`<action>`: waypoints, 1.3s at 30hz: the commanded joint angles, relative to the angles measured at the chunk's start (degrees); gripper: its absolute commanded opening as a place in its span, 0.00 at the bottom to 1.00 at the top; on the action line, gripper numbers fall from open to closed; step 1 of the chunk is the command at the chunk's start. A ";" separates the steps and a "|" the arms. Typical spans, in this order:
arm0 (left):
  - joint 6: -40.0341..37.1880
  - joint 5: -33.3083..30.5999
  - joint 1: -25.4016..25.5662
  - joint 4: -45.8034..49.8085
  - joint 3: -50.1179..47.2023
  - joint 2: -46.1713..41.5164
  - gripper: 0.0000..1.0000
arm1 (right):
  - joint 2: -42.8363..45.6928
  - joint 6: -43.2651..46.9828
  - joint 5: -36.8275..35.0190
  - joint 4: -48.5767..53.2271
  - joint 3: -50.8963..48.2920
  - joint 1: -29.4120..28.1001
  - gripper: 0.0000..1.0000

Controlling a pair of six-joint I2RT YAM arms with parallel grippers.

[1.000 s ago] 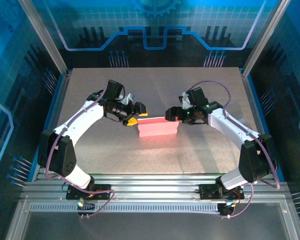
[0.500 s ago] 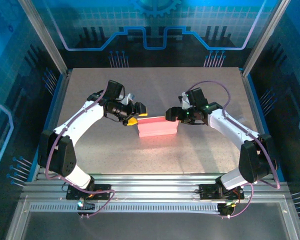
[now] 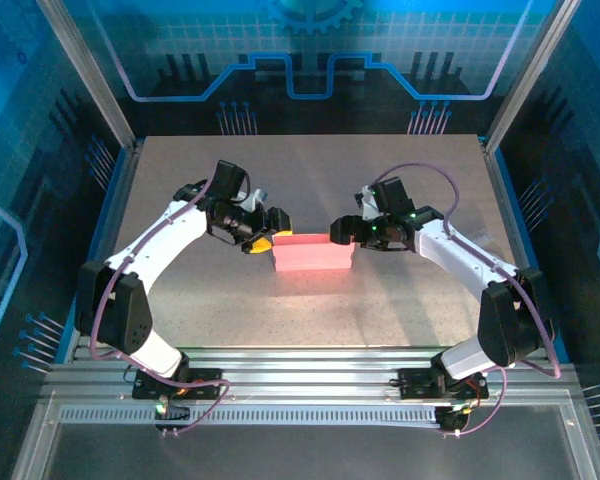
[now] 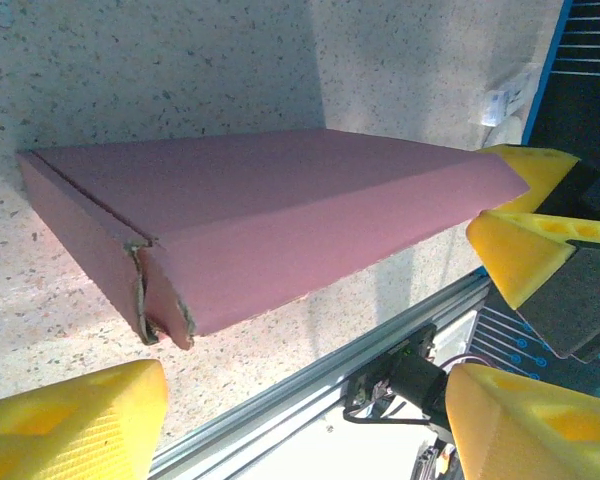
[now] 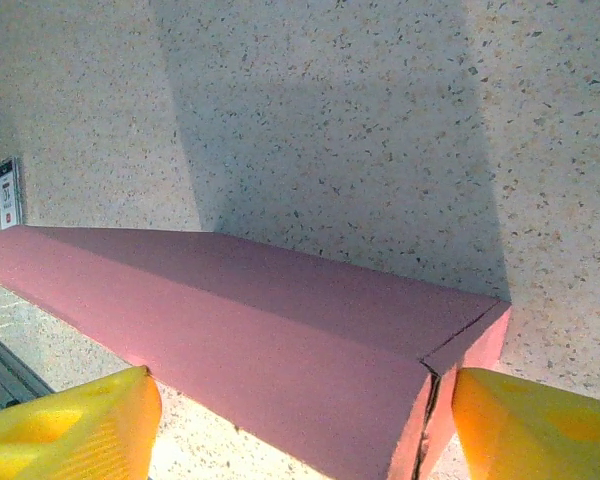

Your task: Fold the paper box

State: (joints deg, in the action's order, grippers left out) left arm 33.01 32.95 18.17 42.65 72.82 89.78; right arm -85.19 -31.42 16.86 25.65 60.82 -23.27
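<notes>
The bottom edge crops the left pincer's [image 4: 300, 400] fingers [image 4: 70, 420] and the right pincer's [image 5: 302, 392] fingers [image 5: 70, 425], and the box [image 5: 230, 340] runs off the right wrist view's left edge.

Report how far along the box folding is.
Done: the paper box stands closed as a flat pink block on the table, panels folded over. In hand: the left gripper and right gripper sit open at its two ends, neither visibly clamped on it. Left: the end flaps meet at a ragged, slightly gaping seam, so they probably need pressing in.

Paper box [image 5: 250, 330] between fingers [image 5: 525, 430], perhaps touching
</notes>
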 commanded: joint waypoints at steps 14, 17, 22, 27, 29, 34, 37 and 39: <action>-2.91 -7.34 0.20 4.00 3.23 -1.60 0.72 | 0.44 0.28 -1.59 2.91 -2.12 -1.52 0.73; -3.91 -7.59 0.20 3.40 3.60 -2.77 0.70 | 1.78 0.61 -1.48 3.22 -2.03 -1.50 0.73; -10.74 -10.48 0.20 7.40 6.38 -3.60 0.65 | 5.11 3.45 -3.53 6.67 -0.40 -1.44 0.73; -17.40 -12.04 0.28 11.37 8.44 -2.78 0.51 | 7.04 7.30 -5.31 10.76 1.96 -1.21 0.73; -19.50 -11.81 0.41 12.55 9.26 -2.10 0.47 | 7.28 8.63 -5.36 11.69 3.12 -1.17 0.73; -24.12 -14.64 1.45 14.22 10.13 -0.36 0.45 | 5.34 10.35 -5.23 13.24 7.33 -1.17 0.73; -26.38 -18.34 2.37 15.28 10.76 0.88 0.44 | 3.27 10.81 -5.70 13.60 9.24 -1.13 0.72; -27.65 -19.38 2.97 15.63 11.11 2.02 0.42 | 2.04 10.95 -5.12 13.30 9.76 -1.08 0.72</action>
State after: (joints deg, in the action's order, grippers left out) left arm 9.93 17.23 20.27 55.42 82.17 90.00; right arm -81.03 -22.15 11.97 36.95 69.04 -24.05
